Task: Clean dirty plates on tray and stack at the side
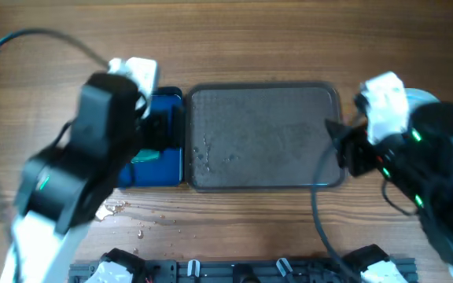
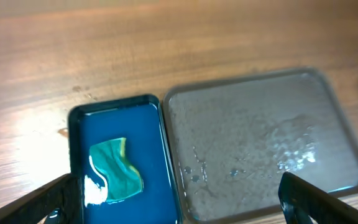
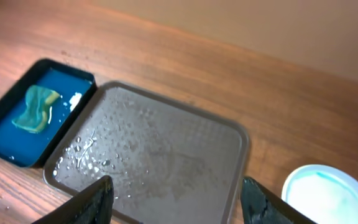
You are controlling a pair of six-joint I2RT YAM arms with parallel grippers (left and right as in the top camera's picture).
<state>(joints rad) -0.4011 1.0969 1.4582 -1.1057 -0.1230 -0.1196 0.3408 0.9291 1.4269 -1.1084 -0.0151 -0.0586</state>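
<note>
The white plate, bluish wash on its face, lies on the table just beside one end of the tray. It is outside the right gripper, whose jaws are partly open over the wet tray, gripping nothing. The left gripper, jaws fully open, hangs above where the tray meets the blue tray holding the green sponge.
</note>
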